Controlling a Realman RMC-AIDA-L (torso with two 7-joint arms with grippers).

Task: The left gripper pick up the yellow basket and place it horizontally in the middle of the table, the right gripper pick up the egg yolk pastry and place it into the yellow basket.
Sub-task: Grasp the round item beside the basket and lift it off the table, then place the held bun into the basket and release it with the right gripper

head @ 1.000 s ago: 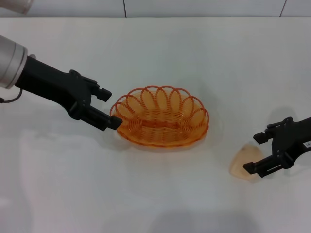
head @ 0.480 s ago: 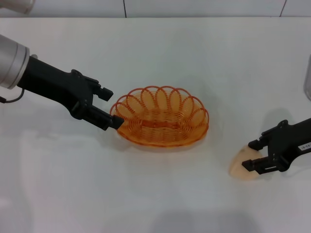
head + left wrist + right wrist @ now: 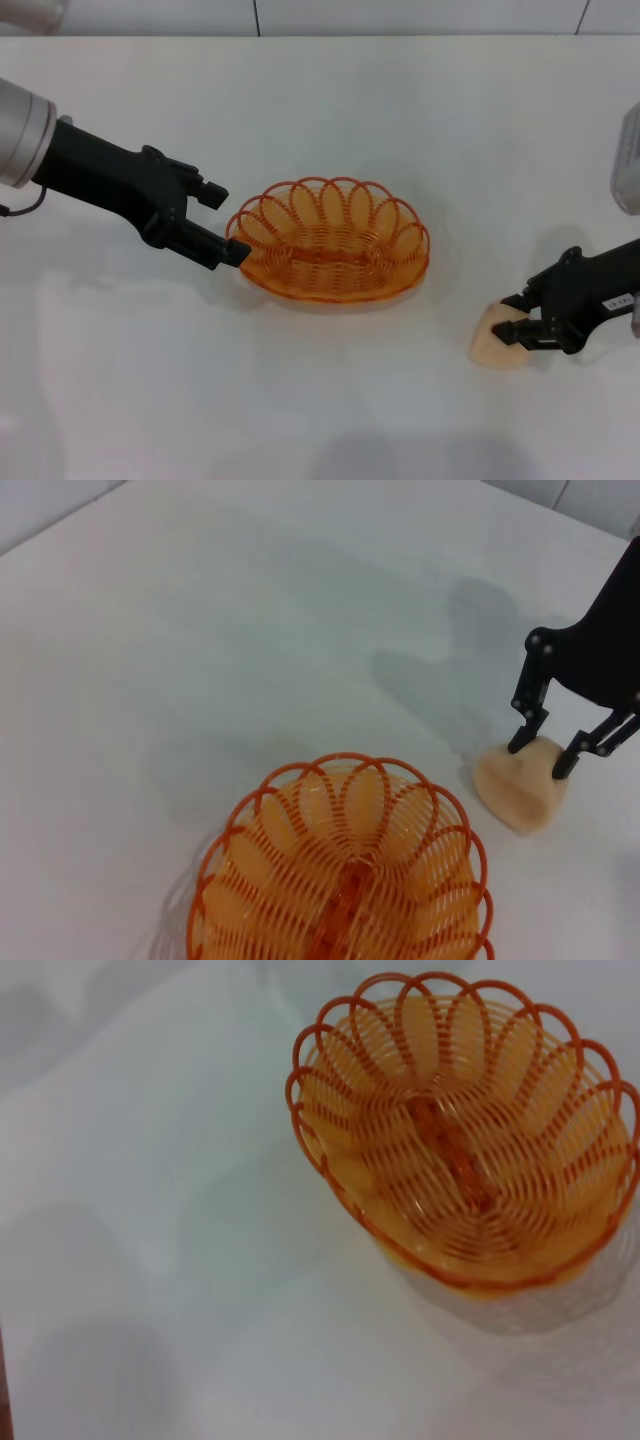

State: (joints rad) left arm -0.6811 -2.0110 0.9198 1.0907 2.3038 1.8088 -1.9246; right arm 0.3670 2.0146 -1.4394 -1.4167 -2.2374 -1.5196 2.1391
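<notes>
The yellow basket point(image 3: 330, 245) lies flat with its long side crosswise in the middle of the table point(image 3: 400, 110); it also shows in the left wrist view point(image 3: 345, 880) and the right wrist view point(image 3: 470, 1130), and it holds nothing. My left gripper point(image 3: 222, 222) is open just left of the basket, its lower finger at the rim. The egg yolk pastry point(image 3: 495, 350) sits on the table to the right of the basket. My right gripper point(image 3: 508, 318) is closed in on the pastry's top; in the left wrist view point(image 3: 541, 758) both fingers press on the pastry point(image 3: 520, 795).
The table's far edge meets a tiled wall point(image 3: 400, 15) at the back. A silver segment of my right arm point(image 3: 625, 160) hangs at the right edge. White table surface lies between the basket and the pastry.
My right gripper's fingers have narrowed onto the pastry and shifted slightly left. The left gripper and the basket have stayed put.
</notes>
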